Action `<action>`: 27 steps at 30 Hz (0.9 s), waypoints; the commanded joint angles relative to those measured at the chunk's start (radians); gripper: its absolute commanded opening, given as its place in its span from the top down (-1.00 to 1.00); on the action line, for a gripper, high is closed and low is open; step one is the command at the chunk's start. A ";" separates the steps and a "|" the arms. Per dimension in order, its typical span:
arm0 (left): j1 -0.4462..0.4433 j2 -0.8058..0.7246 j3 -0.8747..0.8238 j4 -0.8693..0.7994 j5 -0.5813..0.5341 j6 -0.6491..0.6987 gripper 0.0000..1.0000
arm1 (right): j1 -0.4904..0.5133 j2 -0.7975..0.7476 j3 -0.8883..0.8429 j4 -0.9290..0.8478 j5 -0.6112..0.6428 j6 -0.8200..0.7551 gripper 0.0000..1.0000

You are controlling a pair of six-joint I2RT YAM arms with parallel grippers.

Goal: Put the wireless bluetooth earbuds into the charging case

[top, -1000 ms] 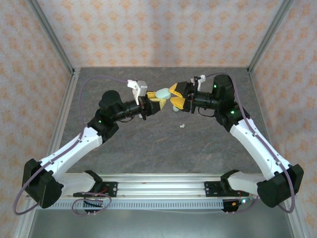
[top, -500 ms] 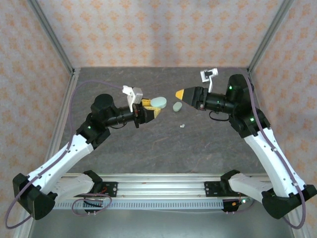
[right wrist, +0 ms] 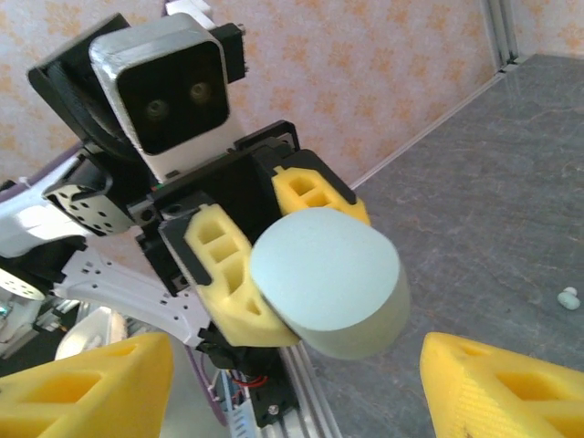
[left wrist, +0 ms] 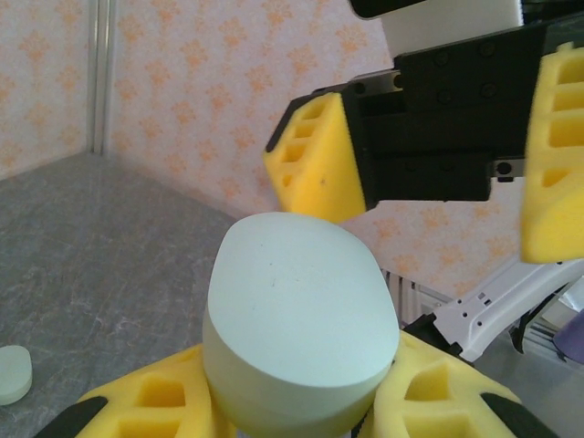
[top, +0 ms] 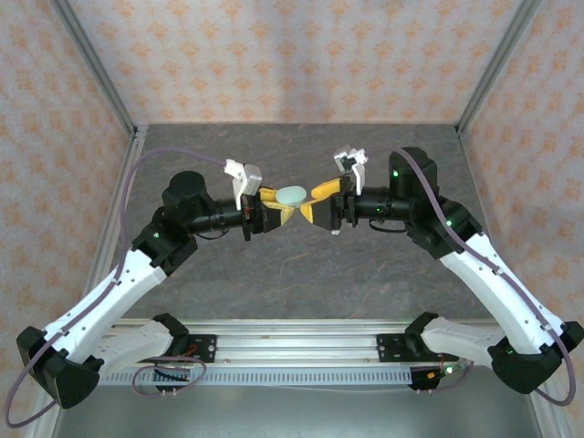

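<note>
Overhead view: left gripper (top: 285,203) & right gripper (top: 318,201) sit nose to nose at frame centre, above the grey stone-look tabletop (top: 274,274). The left gripper pinches a pale mint oval plastic charging case (top: 293,194) btwn its yellow foam fingers, w/ the case held off the table. The right gripper's fingers are spread, tips just beside the case's right end. Touching or not, can't tell from here.

Left wrist view adds:
- The case fills lower centre, seated btwn two yellow pads at the bottom edge, smooth mint face toward the camera.
- The right gripper's two yellow fingers show at upper centre & upper right, wide apart, nothing clamped.
- The nearer finger sits just above the case top; contact can't be told.
- At the lower left edge a small pale greenish round piece (left wrist: 11,374) lies on the table, cut by the frame. Can't tell what it is.

Right wrist view adds:
- The left arm's silver box wrist camera (right wrist: 173,100), w/ two lenses, is at upper left.
- The case is at centre, clamped from both sides.
- The right gripper's own yellow fingers sit in the lower left & lower right corners, well apart, w/ the case ahead of them.
- At the right edge, mid-height, a tiny whitish wireless bluetooth earbud (right wrist: 568,297) lies on the tabletop, well apart from the case.
</note>
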 commanded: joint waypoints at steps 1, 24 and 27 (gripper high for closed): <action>-0.006 -0.009 0.046 -0.023 0.045 0.024 0.86 | 0.007 0.006 0.016 0.047 0.014 -0.067 -0.43; -0.022 0.016 0.070 -0.047 0.074 0.027 0.87 | 0.007 0.053 0.005 0.084 -0.116 -0.136 -0.44; -0.024 0.022 0.077 -0.048 0.082 0.027 0.87 | 0.007 0.053 0.004 0.073 -0.099 -0.152 -0.42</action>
